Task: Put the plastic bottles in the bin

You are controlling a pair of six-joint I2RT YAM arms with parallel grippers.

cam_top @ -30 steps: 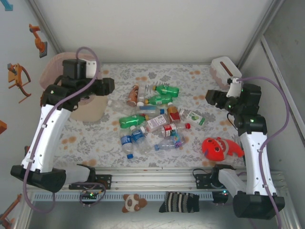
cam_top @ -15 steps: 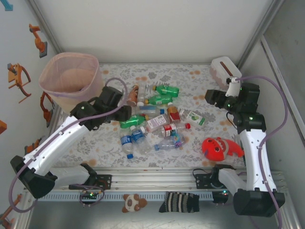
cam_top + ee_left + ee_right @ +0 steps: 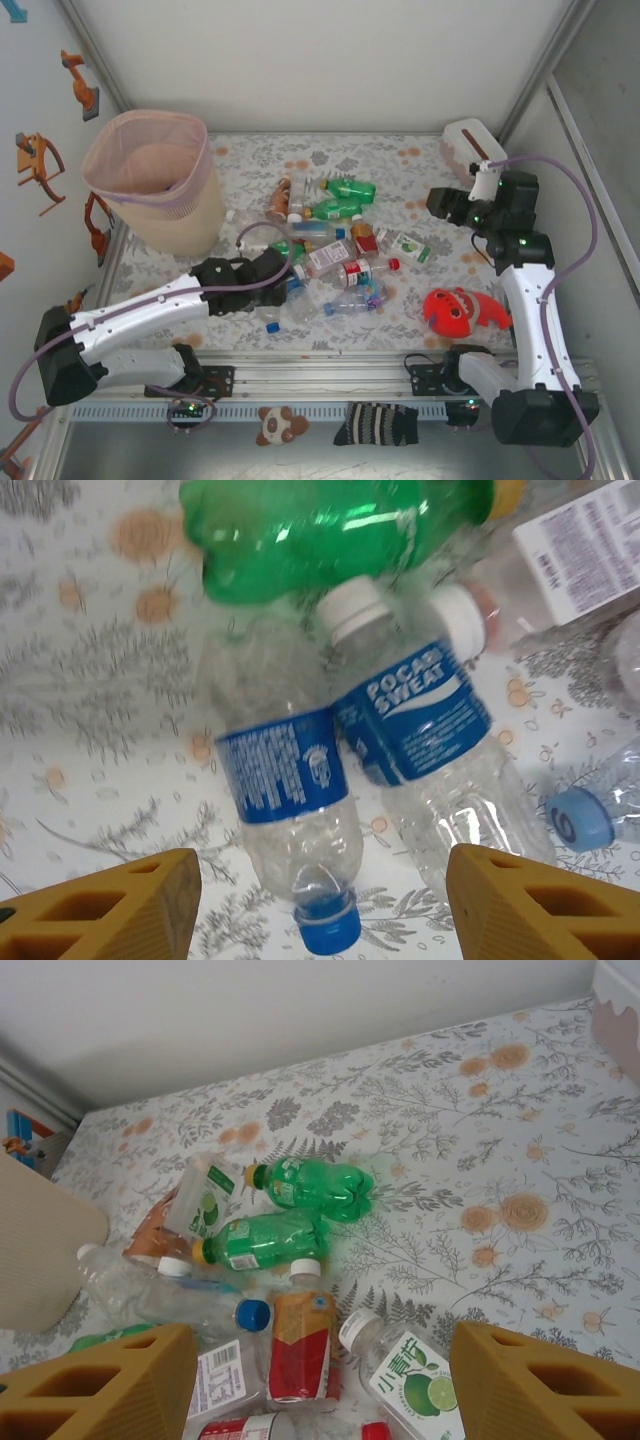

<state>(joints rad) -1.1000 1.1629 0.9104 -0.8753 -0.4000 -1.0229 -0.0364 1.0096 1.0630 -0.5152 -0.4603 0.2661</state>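
The floral surface (image 3: 420, 165) is carrying everything. The pale-pink bin (image 3: 195, 215) is standing well apart from both pairs of fingers, out beyond the left arm's side. The heap of plastic bottles (image 3: 335, 255) is lying between the two arms.

The left fingers (image 3: 110, 910) are standing apart, clamped on nothing, and hovering low over the heap's near edge. The right fingers (image 3: 545, 1380) are also standing apart and empty, with two green bottles (image 3: 310, 1188) lying well ahead of them.

Between the left fingers a clear blue-label bottle (image 3: 285, 800) is lying with its blue cap (image 3: 328, 932) pointing back toward them. A Pocari Sweat bottle (image 3: 425, 730) is leaning against it, partly inside the same gap.

Closing here is risking a catch on both bottles at once. The thin, dented wall may also squirt out of the pinch. A hold near the cap end could let the body swing loose on the way to the bin.

The left fingers are not touching the surface. The bin's inside is reading only as a pinkish blur, possibly holding something.
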